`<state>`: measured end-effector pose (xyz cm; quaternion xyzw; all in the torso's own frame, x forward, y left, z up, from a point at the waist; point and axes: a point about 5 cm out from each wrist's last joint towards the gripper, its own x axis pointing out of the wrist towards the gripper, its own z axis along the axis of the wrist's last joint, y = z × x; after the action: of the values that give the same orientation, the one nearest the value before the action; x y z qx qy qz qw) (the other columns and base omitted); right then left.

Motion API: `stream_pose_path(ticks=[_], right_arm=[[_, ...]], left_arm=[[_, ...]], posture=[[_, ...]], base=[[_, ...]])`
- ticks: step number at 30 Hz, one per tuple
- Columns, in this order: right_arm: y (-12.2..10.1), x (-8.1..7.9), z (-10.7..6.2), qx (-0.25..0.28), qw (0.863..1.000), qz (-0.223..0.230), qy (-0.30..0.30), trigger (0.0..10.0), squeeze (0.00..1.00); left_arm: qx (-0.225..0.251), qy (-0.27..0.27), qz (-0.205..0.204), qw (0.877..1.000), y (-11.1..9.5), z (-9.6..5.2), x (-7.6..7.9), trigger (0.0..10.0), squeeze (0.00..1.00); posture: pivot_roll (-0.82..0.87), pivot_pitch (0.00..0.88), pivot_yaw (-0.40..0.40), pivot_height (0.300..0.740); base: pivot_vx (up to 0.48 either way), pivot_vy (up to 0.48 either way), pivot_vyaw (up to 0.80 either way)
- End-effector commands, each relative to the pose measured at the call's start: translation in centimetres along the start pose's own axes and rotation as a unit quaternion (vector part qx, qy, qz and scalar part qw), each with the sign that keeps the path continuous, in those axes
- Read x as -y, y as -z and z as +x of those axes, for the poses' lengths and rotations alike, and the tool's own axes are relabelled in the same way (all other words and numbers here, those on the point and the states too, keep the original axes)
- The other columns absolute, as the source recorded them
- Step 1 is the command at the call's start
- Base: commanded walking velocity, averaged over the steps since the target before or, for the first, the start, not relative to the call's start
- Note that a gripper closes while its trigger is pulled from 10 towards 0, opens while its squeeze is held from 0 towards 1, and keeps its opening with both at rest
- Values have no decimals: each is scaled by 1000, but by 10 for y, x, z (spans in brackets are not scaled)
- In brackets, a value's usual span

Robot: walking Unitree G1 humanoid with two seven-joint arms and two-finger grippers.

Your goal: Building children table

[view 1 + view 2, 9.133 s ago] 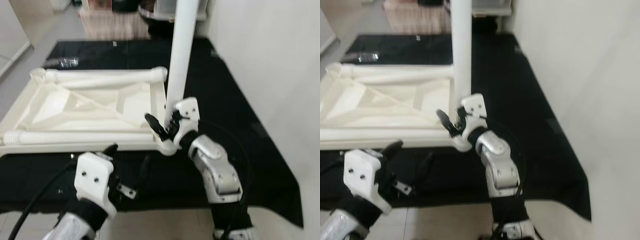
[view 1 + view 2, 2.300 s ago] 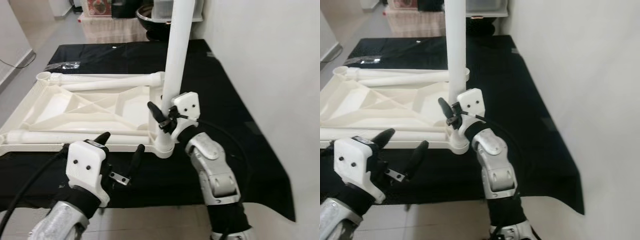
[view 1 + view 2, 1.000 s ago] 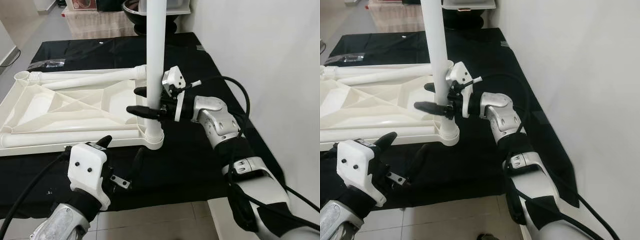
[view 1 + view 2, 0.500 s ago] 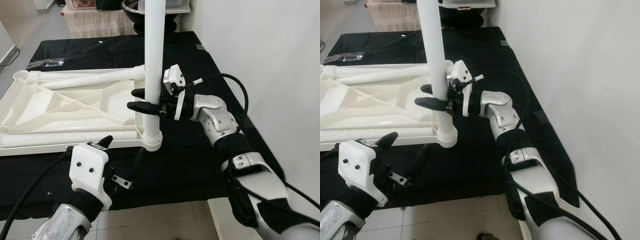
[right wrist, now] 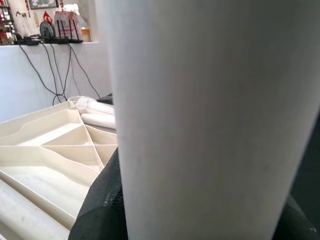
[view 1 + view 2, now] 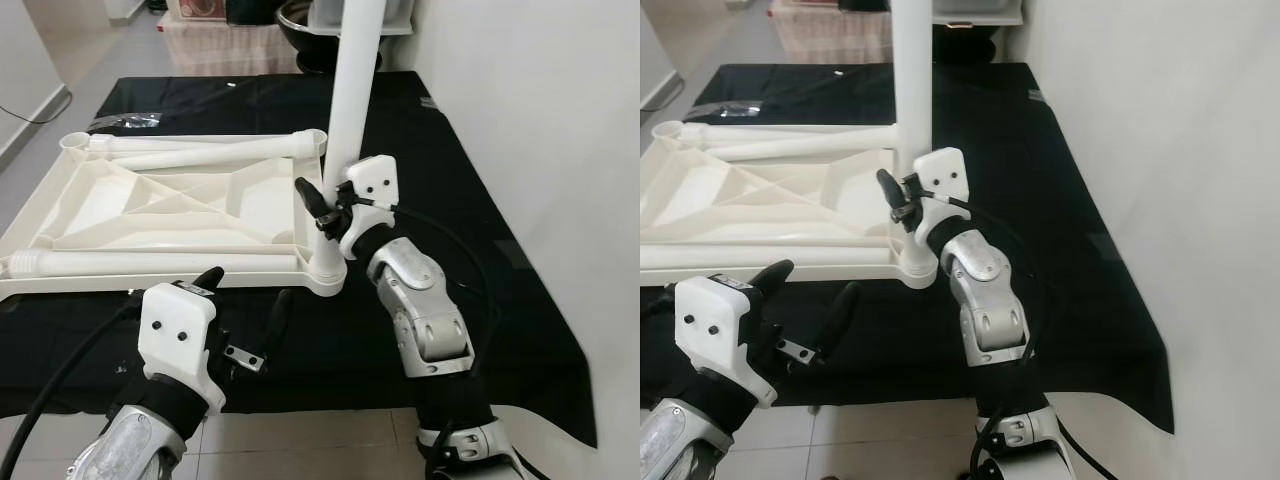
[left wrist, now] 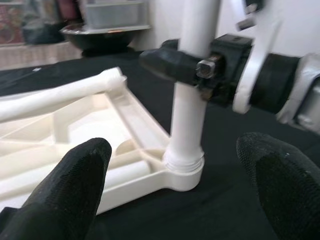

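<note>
The upright leg is pinched low down by the right end effector, just above its socket in the upturned tabletop. The left end effector is held spread, just short of that corner, over the black mat.

Silver arms, white wrist housings, black cables, black jaws.

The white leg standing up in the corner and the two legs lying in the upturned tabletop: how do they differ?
The standing leg is upright, its foot seated in the corner socket of the tabletop; the lying legs rest flat along the frame. The right gripper is clamped on the standing leg, while nothing holds the lying legs; the left gripper hovers open over the black cloth. All are the same white plastic tubes.
</note>
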<state>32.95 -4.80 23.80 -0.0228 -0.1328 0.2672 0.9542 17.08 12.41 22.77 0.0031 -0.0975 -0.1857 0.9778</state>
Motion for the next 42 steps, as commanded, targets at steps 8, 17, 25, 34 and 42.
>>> stream_pose_path(ticks=[8,17,25,34,42], right_arm=[[-4,-26,6,-5,999,26,-20,10000,75],[-13,-10,15,34,987,59,-147,10000,1000],[-27,6,24,37,941,11,-337,10000,0],[-32,15,35,28,915,8,-403,10000,0],[-32,15,37,34,895,31,-444,0,0]], left_arm=[[-9,-6,0,1000,3,0,-3,10000,0],[-14,-5,-1,1000,4,-2,-2,10000,0],[-20,-4,1,1000,4,-5,-3,10000,0],[-25,-6,5,1000,5,-8,-4,10000,0],[-29,-7,5,1000,6,-9,-5,10000,0]], posture=[[162,148,-28,740],[167,154,-23,740],[184,162,-10,740],[203,171,-11,740],[204,172,-7,740]], base=[[0,0,0],[0,0,0],[0,0,0],[0,0,0],[0,0,0]])
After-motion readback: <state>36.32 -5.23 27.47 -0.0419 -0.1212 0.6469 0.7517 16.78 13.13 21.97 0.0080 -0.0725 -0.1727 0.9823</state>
